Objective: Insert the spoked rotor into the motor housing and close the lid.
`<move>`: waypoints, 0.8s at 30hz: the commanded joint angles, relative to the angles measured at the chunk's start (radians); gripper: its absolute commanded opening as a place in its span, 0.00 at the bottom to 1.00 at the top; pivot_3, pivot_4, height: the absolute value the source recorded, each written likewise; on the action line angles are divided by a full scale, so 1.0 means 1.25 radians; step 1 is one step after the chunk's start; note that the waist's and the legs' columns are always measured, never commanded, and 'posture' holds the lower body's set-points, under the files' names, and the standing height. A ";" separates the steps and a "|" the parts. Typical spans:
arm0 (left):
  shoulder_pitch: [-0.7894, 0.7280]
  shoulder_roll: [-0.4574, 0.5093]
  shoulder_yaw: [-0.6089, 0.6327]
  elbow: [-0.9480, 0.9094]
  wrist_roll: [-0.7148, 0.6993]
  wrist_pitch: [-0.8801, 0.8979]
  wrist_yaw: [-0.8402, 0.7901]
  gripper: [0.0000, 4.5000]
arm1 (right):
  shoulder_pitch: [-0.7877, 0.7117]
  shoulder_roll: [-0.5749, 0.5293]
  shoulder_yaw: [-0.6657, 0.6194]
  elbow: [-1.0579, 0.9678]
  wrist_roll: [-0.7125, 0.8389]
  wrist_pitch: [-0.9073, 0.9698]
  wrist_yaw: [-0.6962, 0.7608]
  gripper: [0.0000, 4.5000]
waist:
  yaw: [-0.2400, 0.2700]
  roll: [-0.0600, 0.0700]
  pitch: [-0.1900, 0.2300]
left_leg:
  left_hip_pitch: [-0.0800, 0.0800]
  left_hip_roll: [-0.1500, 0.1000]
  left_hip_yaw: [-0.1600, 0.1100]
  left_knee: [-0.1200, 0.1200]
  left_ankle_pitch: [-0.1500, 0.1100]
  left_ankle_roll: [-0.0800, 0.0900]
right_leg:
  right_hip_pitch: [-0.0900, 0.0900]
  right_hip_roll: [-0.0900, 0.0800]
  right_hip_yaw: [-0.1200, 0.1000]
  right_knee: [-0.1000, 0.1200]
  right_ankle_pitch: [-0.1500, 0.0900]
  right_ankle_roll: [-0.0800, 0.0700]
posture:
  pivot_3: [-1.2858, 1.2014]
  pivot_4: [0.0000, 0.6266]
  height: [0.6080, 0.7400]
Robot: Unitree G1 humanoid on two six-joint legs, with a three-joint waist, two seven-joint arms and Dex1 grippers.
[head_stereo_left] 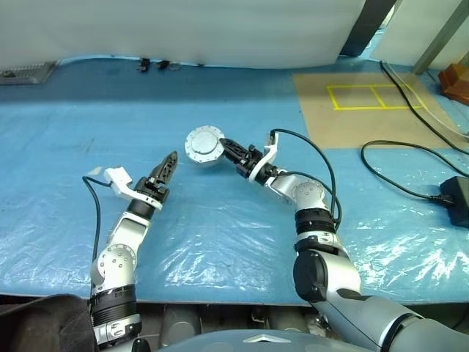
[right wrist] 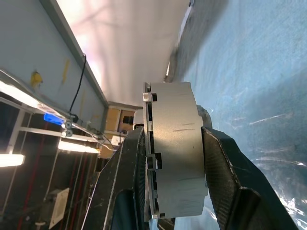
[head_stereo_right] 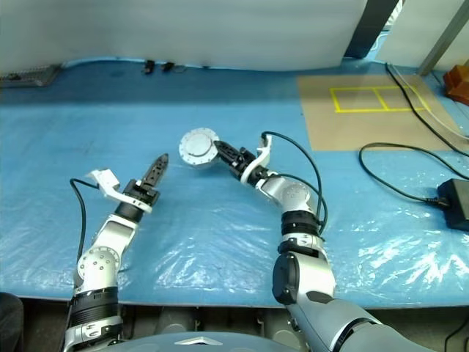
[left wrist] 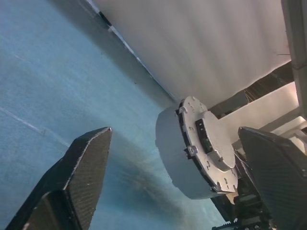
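The left pincer point(head_stereo_left: 170, 163) hangs nearest, well above the tabletop point(head_stereo_left: 220, 227), its two black fingers point(left wrist: 81, 177) spread wide with nothing between them, pointing forward and a little up toward the raised part. Just beyond it and a little apart, the right pincer point(head_stereo_left: 226, 147) pinches the motor housing point(head_stereo_left: 203, 144) — one finger on each flat end of the short round can, with the lid point(left wrist: 206, 143) sitting closed on it. The can is held clear of the surface and roughly flat, so that its round silvery face turns up toward the head camera and its short axis stands nearly upright, across the right pincer's fingers. Nothing lies between the two pincers. The tabletop is covered by a wrinkled blue plastic sheet; farther off to the right lies a brown board point(head_stereo_left: 359, 110) marked with yellow tape rectangles, with black cables point(head_stereo_left: 396, 183) looping over it and a dark box point(head_stereo_left: 456, 198) at the right edge. Small dark bits point(head_stereo_left: 154, 64) sit at the far rim — beyond them hangs a white curtain point(head_stereo_left: 183, 29).
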 commanded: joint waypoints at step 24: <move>-0.088 -0.066 -0.016 0.007 -0.085 0.007 0.012 0.68 | 0.016 0.038 0.129 -0.107 0.092 0.064 0.072 0.31 | 0.000 -0.001 0.000 | -0.003 0.000 -0.002 0.008 0.001 0.001 | 0.000 0.000 0.000 0.003 0.001 0.001 | 0.52 0.24 1.00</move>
